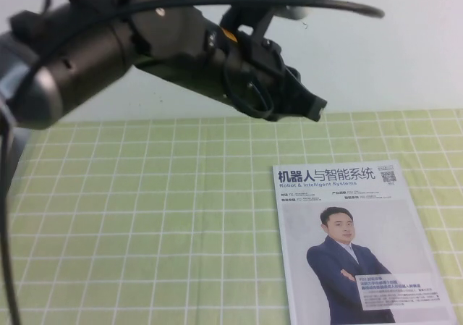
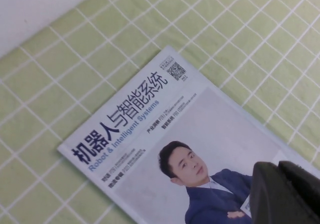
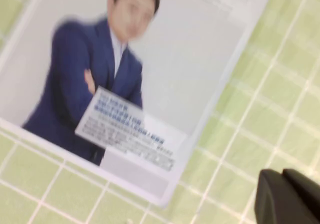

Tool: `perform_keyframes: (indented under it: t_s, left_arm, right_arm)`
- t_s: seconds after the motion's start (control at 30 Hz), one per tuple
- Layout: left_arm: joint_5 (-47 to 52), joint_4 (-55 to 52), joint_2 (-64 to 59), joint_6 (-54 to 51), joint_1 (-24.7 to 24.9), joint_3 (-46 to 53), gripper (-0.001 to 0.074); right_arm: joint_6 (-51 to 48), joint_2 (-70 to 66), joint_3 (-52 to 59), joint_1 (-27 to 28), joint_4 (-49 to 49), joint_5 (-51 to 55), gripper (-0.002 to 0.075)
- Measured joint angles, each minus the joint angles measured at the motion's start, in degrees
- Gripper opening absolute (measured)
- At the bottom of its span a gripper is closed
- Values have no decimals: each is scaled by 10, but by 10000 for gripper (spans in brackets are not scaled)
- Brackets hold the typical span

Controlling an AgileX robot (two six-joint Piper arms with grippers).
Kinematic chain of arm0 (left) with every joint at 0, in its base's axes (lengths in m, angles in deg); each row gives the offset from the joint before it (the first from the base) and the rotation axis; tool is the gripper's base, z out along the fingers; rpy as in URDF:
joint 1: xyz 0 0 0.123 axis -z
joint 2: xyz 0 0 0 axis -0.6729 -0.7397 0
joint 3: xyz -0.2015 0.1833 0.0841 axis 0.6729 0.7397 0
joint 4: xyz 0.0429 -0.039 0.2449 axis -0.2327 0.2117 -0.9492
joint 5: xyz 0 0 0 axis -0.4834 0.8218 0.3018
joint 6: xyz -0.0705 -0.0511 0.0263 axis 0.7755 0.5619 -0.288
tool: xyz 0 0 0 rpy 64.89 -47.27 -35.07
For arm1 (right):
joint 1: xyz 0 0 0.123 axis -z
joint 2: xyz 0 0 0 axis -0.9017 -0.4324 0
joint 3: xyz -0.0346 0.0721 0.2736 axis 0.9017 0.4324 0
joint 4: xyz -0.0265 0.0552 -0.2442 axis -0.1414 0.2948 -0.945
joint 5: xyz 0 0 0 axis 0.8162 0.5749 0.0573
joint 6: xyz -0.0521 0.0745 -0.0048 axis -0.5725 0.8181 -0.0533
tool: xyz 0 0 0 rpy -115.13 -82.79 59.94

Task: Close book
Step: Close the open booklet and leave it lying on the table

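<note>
- On the green checked cloth, toward the robot's right and near side, the book lies flat with its front cover up. It appears already closed, so the remaining hazards concern disturbing it.
- Left gripper: raised well above the cloth, beyond the book's far edge, with its jaws drawn together and holding nothing. The wrist view shows it aimed at the cover.
- Right gripper: not in the high view. Its wrist view places it over bare cloth, just off the book's near corner. Whether it is wide or narrow cannot be told.
- Hazard 1: a descent of the left gripper onto the glossy cover may push the book sideways. Cause: a thin, light book on smooth fabric offers little resistance.
- Hazard 2: a low sweep of the right gripper toward the book may catch the cover's free edge and lift it open. Cause: its position close to that corner.
- Hazard 3: dragging either gripper across the cloth may wrinkle it and shift the book with it.
</note>
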Motion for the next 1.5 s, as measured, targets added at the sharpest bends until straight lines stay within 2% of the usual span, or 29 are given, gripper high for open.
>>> perform_keyframes:
  t_s: [0.33,0.5,0.7,0.93,1.1,1.5]
  left_arm:
    - [52,-140,220,82,-1,-3,-4]
    - [101,-181,295,109,-1,0,-4]
    - [113,-194,387,123,-2,76,-4]
    - [104,-220,527,136,-2,250,-4]
    - [110,-223,596,137,-2,331,-4]
    - [278,-221,624,137,-2,397,-4]
  right_arm:
    - [-7,383,1,0,-1,16,-3]
    - [-32,492,1,0,31,35,-3]
    - [-94,503,4,0,92,80,-3]
    - [-101,503,50,0,120,86,-3]
    - [-101,503,94,0,120,88,-3]
    - [-101,503,205,0,120,94,-3]
